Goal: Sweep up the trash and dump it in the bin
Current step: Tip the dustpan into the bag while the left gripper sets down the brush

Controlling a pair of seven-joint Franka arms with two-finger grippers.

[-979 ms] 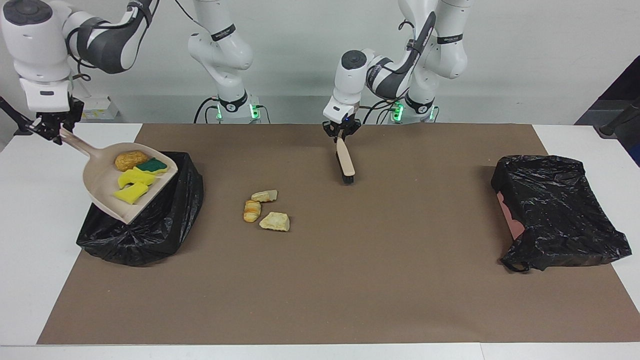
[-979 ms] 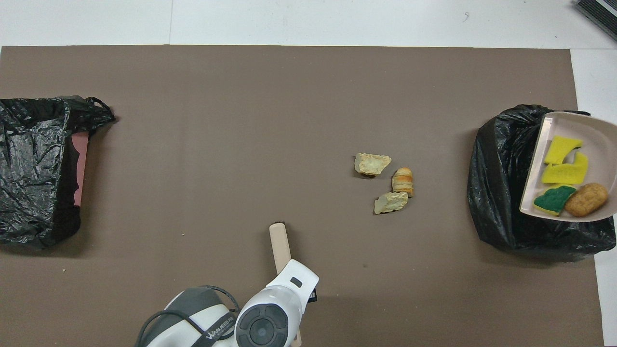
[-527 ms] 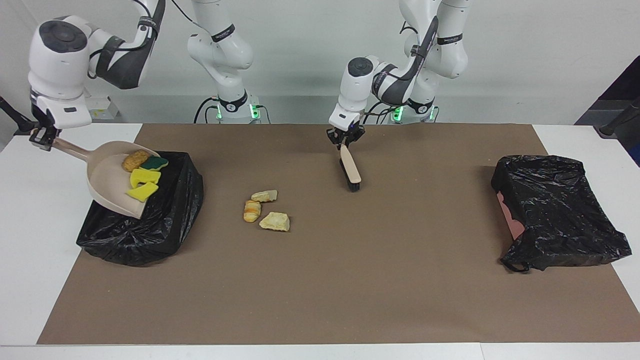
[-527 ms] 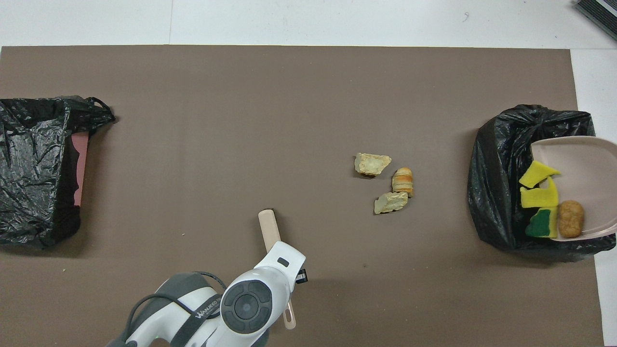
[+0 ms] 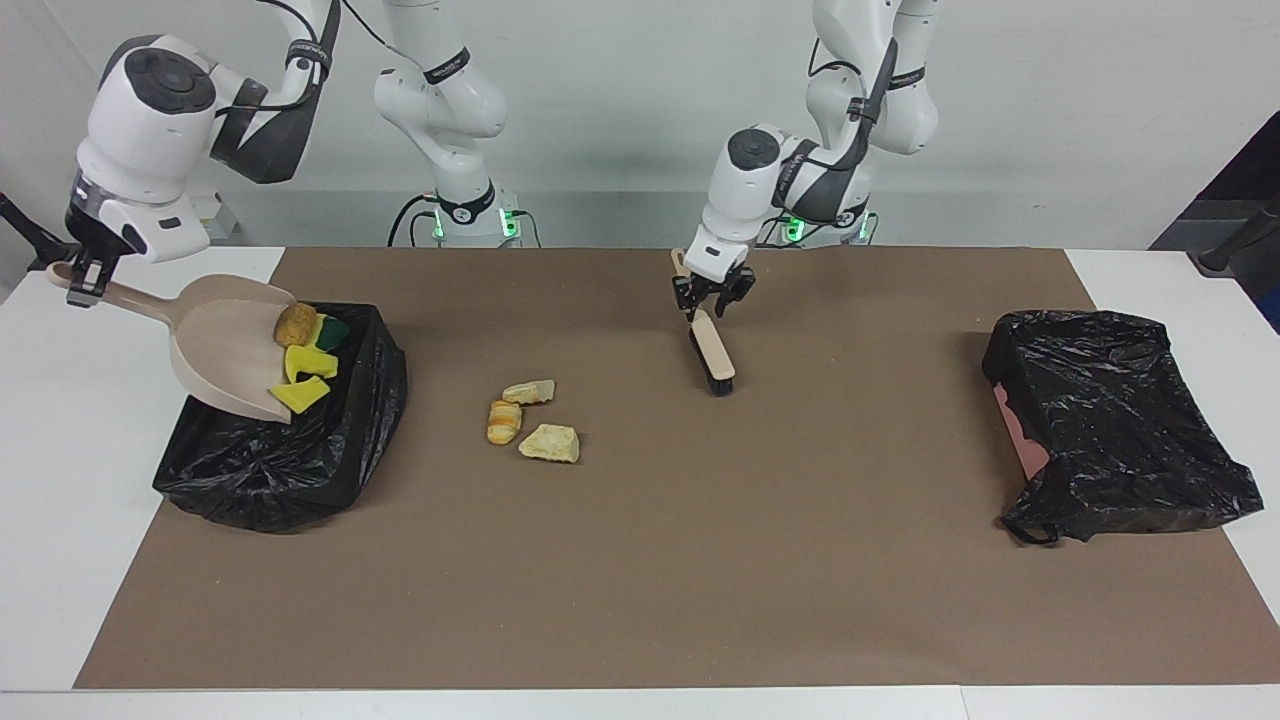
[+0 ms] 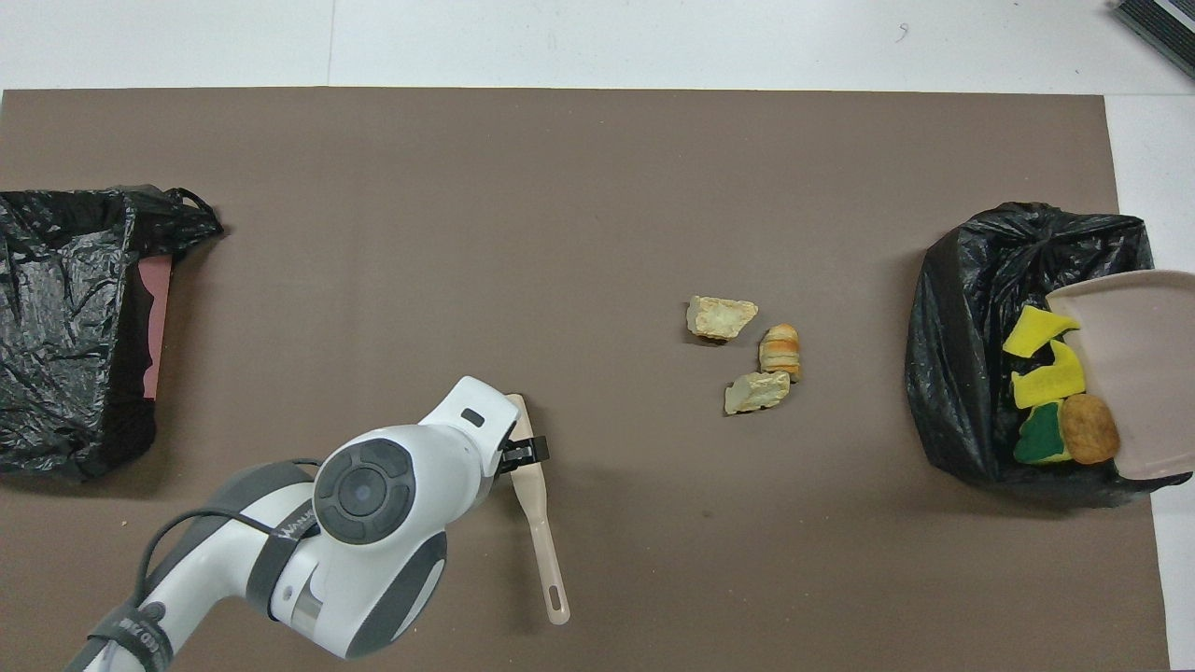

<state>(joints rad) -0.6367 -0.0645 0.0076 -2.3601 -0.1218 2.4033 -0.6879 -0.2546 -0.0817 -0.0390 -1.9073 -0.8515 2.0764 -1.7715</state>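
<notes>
While the dustpan (image 5: 225, 340) tilts steeply over the bin (image 5: 300, 460) at the right arm's end of the surface (image 5: 60, 500), four of the seven trash pieces crowd at its lower lip above the bag's open mouth: two yellow sponge pieces (image 6: 1036, 329), one green sponge piece (image 6: 1041, 439) and one brown lump (image 5: 296, 322). The other three are bread chunks (image 5: 548, 443), which lie close together on the brown mat (image 5: 700, 560), between that bin and the brush (image 5: 715, 355) and farther from the robots than the brush.

The right gripper (image 5: 78, 285) has its jaws clenched on the end of the dustpan's handle and holds it up beside the bin, outside the mat's edge.

One brush slants near the middle of the mat with its black bristle end lowest. The left gripper (image 5: 712, 300) sits right at the brush's back. Whether its jaws clench the brush or have let go of it cannot be told.

A second bin (image 5: 1120, 420), also lined with a black bag, lies at the left arm's end of the mat, well apart from everything else. That makes two bins, one dustpan and one brush.
</notes>
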